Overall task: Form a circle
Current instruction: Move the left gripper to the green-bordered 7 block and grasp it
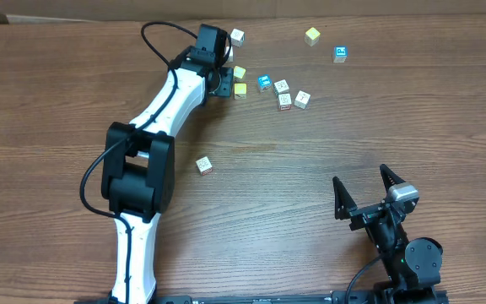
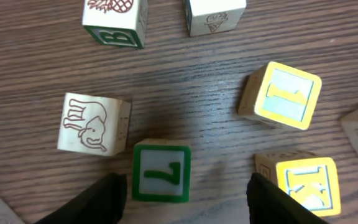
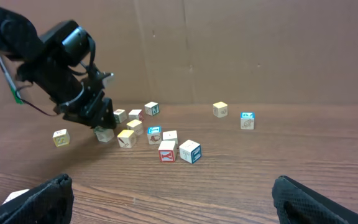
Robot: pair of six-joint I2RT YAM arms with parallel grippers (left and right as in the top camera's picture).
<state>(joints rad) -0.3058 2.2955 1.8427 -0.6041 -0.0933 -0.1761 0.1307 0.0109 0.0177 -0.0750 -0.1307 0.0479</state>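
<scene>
The circle shows in the left wrist view as a loose ring of small printed cubes. It has a green-faced cube (image 2: 161,170), an elephant cube (image 2: 92,122), a pineapple cube (image 2: 115,22) and an ice-cream cube (image 2: 214,15). My left gripper (image 2: 185,186) is open just above the table. The green-faced cube sits between its black fingers (image 2: 98,202), nearer the left one and touching neither. From overhead the left gripper (image 1: 219,78) hides these cubes. My right gripper (image 1: 361,179) stands open and empty at the near right, far from all the cubes.
Two yellow-faced cubes (image 2: 281,94) (image 2: 300,183) lie just right of the ring. Further right sit a blue cube (image 1: 264,82) and whitish cubes (image 1: 284,100). Single cubes lie at the back (image 1: 312,35) (image 1: 340,54) and mid-table (image 1: 203,165). The left arm (image 1: 142,169) crosses the left side.
</scene>
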